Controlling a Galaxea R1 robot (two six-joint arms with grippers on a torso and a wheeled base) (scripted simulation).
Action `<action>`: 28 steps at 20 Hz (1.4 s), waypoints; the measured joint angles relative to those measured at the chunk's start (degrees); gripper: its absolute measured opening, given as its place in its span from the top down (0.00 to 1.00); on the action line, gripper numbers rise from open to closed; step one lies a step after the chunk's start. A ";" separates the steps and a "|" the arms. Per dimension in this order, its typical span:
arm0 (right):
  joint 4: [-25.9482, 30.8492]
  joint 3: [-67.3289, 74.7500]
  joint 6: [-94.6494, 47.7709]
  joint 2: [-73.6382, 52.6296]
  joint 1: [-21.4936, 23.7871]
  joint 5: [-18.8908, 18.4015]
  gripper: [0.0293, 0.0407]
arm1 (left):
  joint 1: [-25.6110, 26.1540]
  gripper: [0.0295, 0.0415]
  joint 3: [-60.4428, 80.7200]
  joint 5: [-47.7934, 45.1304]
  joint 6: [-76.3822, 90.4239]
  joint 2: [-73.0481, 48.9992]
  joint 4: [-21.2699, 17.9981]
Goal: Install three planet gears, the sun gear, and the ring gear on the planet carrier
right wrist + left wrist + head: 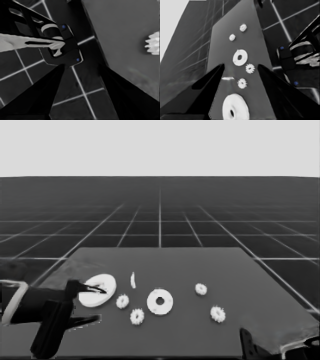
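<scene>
Fingers of the left gripper (240,68) are standing spread wide with nothing between them, hovering over the left end of the dark counter (210,265), where the left arm is waiting at the picture's left edge. Directly beneath those fingers the larger round part (97,290), the ring gear, is lying flat on the counter, not gripped. Just beside it, toward the far edge, a thin white piece (133,280) is standing apart. The smaller round part (160,302), the planet carrier, is lying flat near the middle of the counter with its wide hole bare. Four small toothed gears are sitting loose around it: one gear (122,301) between the two round parts, another gear (137,316) just beside the smaller round part on its near left, a third gear (201,289) to its right and farther back, and a fourth gear (217,314) to its right and nearer. The right gripper (81,68) is parked at the counter's near right corner over the floor grid, its fingers also held wide apart and carrying nothing, with that fourth gear showing at the edge of its wrist view.
</scene>
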 joint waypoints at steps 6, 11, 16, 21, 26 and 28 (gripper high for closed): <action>-4.13 -3.07 0.18 -0.76 2.67 -1.29 0.20 | 0.04 0.10 -23.93 53.48 -77.54 37.28 8.31; -4.29 -3.18 0.19 -0.78 2.77 -1.34 0.19 | 2.82 0.25 -50.45 49.32 -90.72 43.47 -14.42; -4.30 -3.19 0.19 -0.78 2.78 -1.34 0.19 | 22.86 0.25 -57.71 42.20 -88.56 45.61 2.74; -4.30 -3.19 0.19 -0.78 2.78 -1.34 0.19 | 26.87 0.25 -62.76 39.71 -86.16 47.42 5.57; -4.30 -3.19 0.19 -0.78 2.78 -1.34 0.19 | 27.07 0.86 -63.28 39.41 -85.91 47.61 5.89; -4.30 -3.19 0.19 -0.78 2.78 -1.34 0.19 | 27.14 0.86 -63.36 39.36 -85.89 47.63 5.95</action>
